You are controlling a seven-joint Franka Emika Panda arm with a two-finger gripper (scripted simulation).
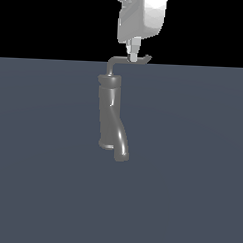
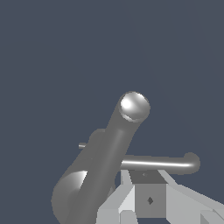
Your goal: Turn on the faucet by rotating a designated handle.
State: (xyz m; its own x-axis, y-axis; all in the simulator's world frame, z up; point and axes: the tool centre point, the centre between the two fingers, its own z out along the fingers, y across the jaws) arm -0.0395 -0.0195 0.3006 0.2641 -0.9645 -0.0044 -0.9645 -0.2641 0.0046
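Grey faucet (image 1: 113, 120), fingers (image 1: 133, 58) at thin handle (image 1: 127, 60)

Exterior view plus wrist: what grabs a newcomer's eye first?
The grey faucet stands out, alone on the dark floor at the exterior view's centre, its bent spout nearest the camera. Behind it, the pale gripper comes down onto the thin handle. In the wrist view that rod crosses just ahead of the jaws.

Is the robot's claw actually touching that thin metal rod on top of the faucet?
Touching. In the exterior view the gripper tip meets the handle with no gap.
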